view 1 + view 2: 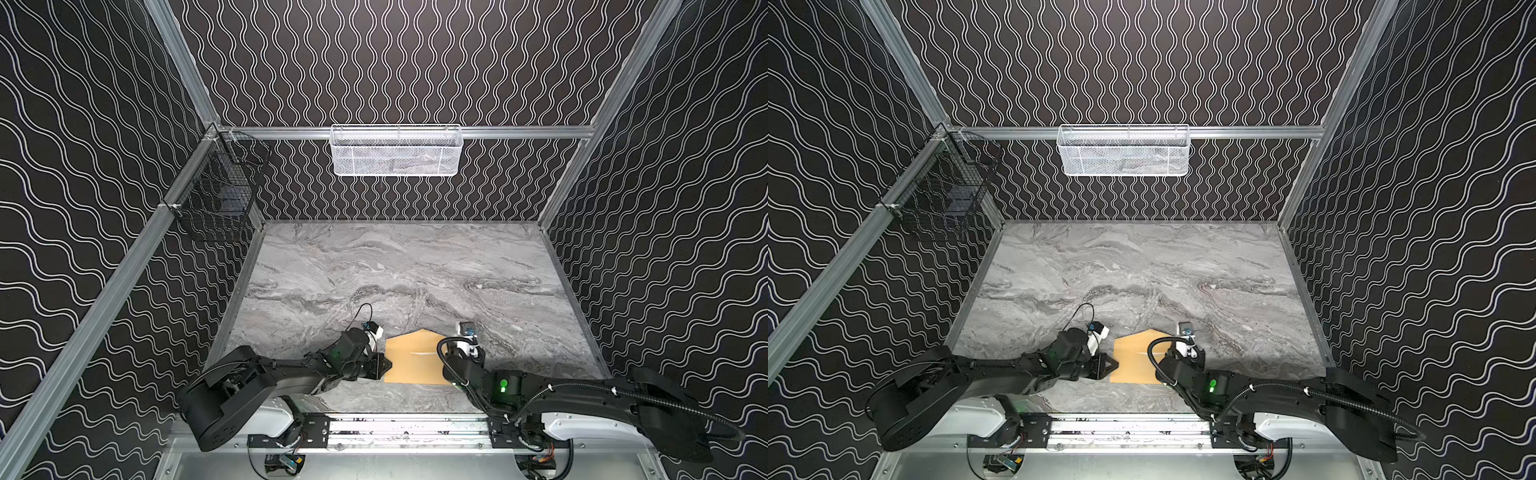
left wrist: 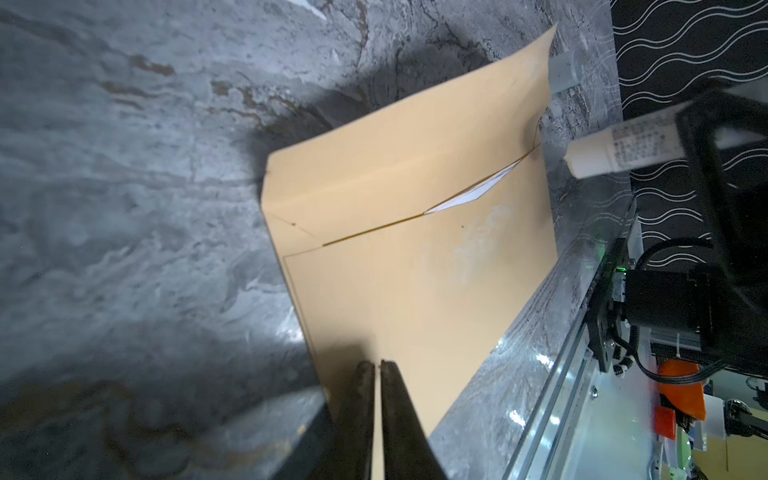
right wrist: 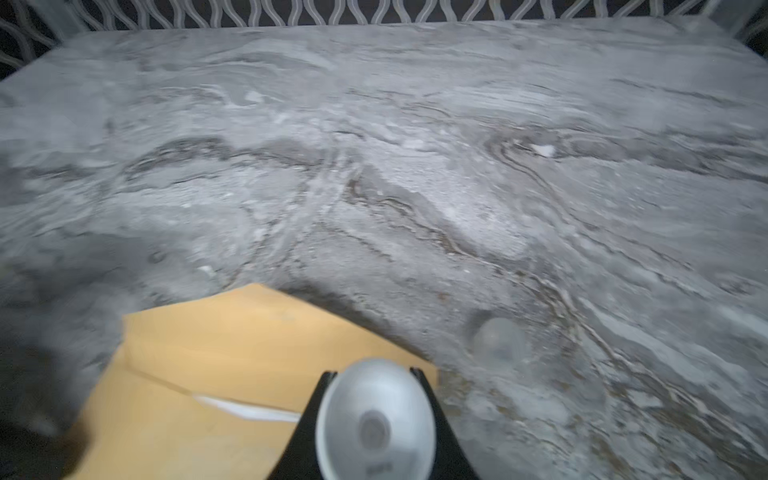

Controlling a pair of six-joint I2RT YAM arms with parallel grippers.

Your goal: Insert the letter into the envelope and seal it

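While our left gripper (image 2: 381,365) is pinched tight on one short edge of the envelope (image 2: 415,291), our right gripper (image 3: 374,374) is clamped around a white glue stick (image 3: 376,419). The stick's tip sits just beside the opposite edge, where the flap meets the body; we cannot tell whether it touches the paper. The envelope lies on the marble table (image 3: 374,145), reaching from the left fingertips across to the right gripper. Its pointed flap (image 2: 415,145) is open and curls a little off the surface. The letter (image 2: 473,193) is inside, with only a white sliver showing in the mouth close to the stick's tip. A clear cap (image 3: 498,343) rests on the table just beyond the right gripper. We judge the insertion done and the gluing about to start, and that is where the trouble lies. Our left pinch holds only a thin margin, so a sideways drag from the stick could pull the paper free or buckle it. The raised flap may fold under pressure instead of taking glue. Glue on the exposed sliver would bond the letter to the flap. A wide sweep could also knock the cap away.
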